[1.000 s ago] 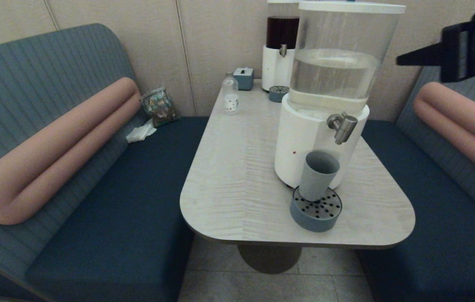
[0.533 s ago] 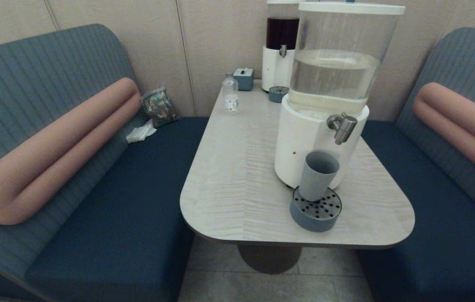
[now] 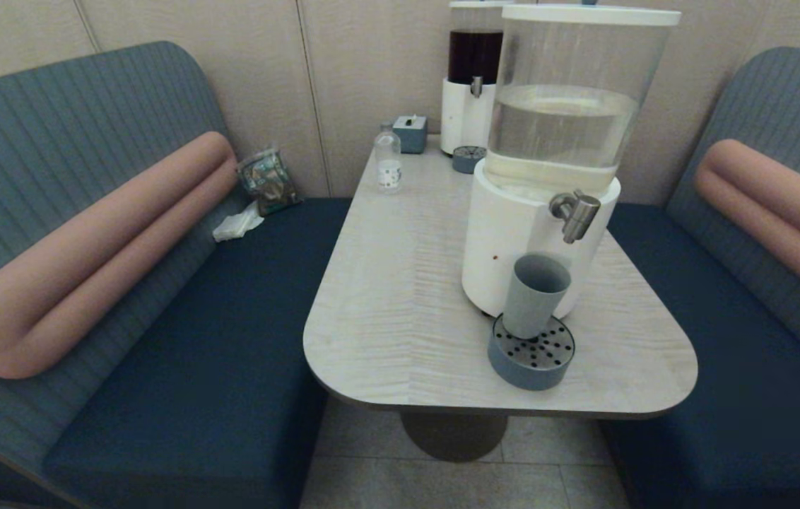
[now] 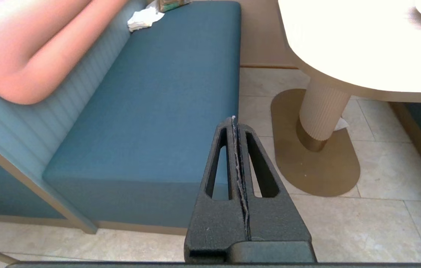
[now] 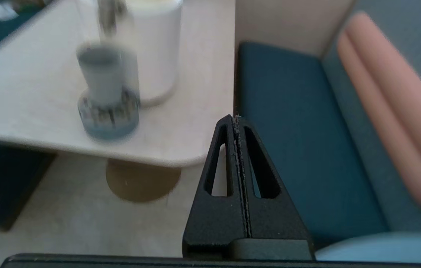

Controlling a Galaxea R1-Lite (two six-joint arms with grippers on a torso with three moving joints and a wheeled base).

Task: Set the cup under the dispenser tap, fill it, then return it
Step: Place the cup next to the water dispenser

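Both pincers, left pincer (image 4: pixel 237 123) and right pincer (image 5: pixel 235 121), are pressed together, empty. Matte grey-blue tapered cup (image 3: pixel 536 295) stands on perforated tray (image 3: pixel 531 362), slightly off the brushed-steel tap (image 3: pixel 574 214); liquid might miss.

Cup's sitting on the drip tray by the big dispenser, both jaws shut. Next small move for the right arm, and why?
Probably keep the right gripper shut and draw it back, away from the table. The cup stands free on the tray, roughly under the tap, and the jaws are shut off the table's right edge. The left gripper is parked.
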